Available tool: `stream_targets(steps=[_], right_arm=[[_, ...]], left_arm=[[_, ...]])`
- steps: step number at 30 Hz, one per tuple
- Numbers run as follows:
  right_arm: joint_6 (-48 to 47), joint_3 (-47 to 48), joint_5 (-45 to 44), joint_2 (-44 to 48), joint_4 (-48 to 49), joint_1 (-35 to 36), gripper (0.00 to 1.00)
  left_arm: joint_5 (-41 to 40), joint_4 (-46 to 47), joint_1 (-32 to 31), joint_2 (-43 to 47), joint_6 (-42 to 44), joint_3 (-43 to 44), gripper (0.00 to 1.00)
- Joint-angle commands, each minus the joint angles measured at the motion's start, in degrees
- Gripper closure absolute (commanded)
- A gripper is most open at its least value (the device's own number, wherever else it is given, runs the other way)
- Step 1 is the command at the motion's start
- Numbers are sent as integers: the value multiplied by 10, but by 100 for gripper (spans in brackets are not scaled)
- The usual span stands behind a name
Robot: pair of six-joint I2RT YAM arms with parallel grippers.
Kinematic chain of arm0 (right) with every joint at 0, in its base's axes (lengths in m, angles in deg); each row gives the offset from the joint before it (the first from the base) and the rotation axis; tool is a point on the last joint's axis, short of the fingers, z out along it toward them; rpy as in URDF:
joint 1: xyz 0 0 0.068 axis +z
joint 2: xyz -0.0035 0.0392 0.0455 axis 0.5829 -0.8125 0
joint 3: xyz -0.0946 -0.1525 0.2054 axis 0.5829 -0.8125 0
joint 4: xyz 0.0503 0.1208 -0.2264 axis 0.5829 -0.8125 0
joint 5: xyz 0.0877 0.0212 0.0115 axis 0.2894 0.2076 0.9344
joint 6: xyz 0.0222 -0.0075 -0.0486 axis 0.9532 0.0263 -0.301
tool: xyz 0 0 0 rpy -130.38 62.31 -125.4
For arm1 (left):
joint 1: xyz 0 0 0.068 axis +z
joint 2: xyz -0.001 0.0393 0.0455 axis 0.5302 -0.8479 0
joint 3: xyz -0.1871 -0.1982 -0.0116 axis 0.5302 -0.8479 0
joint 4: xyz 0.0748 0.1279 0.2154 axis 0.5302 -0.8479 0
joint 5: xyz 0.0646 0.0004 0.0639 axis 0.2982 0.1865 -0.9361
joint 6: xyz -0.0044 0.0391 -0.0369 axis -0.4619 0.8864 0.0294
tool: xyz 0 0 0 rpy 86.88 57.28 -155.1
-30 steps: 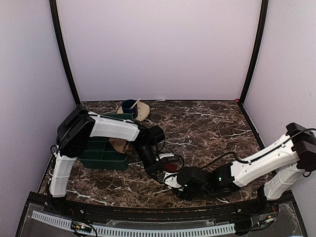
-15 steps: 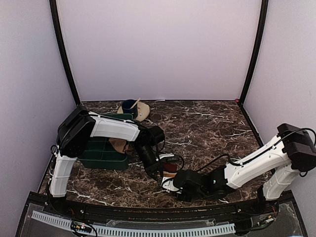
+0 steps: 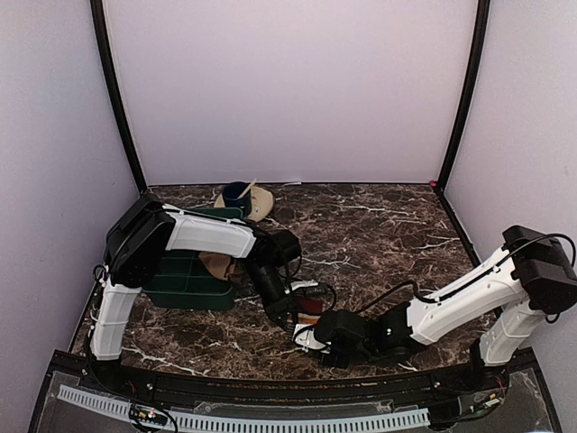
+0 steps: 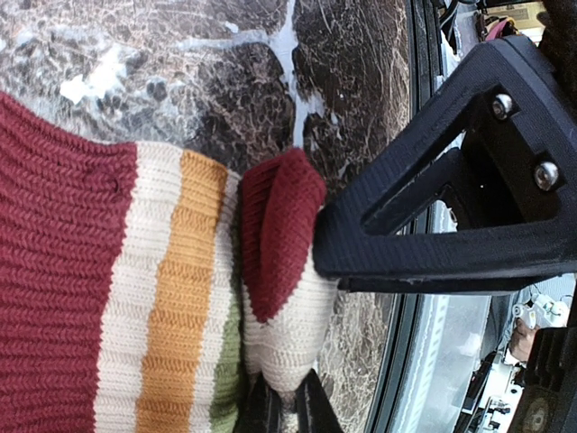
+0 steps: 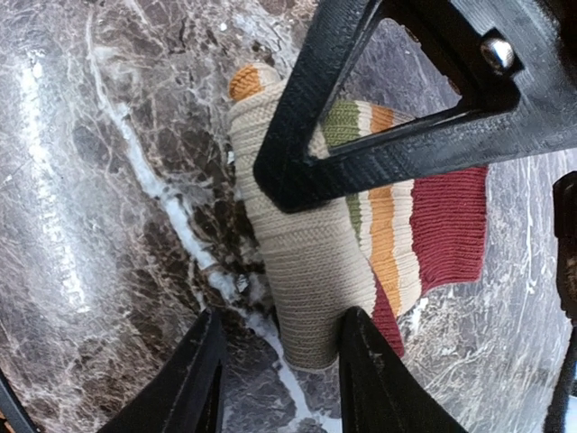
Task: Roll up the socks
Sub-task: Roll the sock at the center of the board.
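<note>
One of the socks (image 5: 311, 271) lies on the marble near the front edge. It is tan-cream with olive, orange and dark red bands and is partly rolled into a short tube. My left gripper (image 4: 287, 399) is shut, pinching a cream fold of this sock (image 4: 279, 334) beside its dark red patch. My right gripper (image 5: 281, 314) is open and straddles the tube's end, which lies against the right-hand finger. In the top view the two grippers, left (image 3: 302, 316) and right (image 3: 313, 339), meet over the sock's red patch (image 3: 311, 309). A second tan sock (image 3: 217, 266) lies by the green bin.
A dark green bin (image 3: 185, 280) stands under the left arm. A beige saucer with a blue cup (image 3: 242, 197) sits at the back. The table's front rail (image 3: 270, 374) runs close in front of the grippers. The left gripper's black finger (image 5: 406, 126) crosses above the sock.
The right arm has slid left and lower, bringing its gripper up to the sock's rolled end. The left gripper holds still on the sock.
</note>
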Motion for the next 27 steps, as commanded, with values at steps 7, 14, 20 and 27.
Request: stream_targets(steps=[7,14,20,27], right_arm=[[-31,27,-24,1,6,-2,53],[-30,22,-16,-12,11,-14,54],[-30,20,17,-19,5,-34,61],[-21,29,75,-35,-21,-53,78]], left_arm=[[-1,-22,1,-11,12,5,100],[2,-23,1,-11,11,6,100],[2,-24,1,-11,12,6,100],[2,-24,2,-11,12,8,100]])
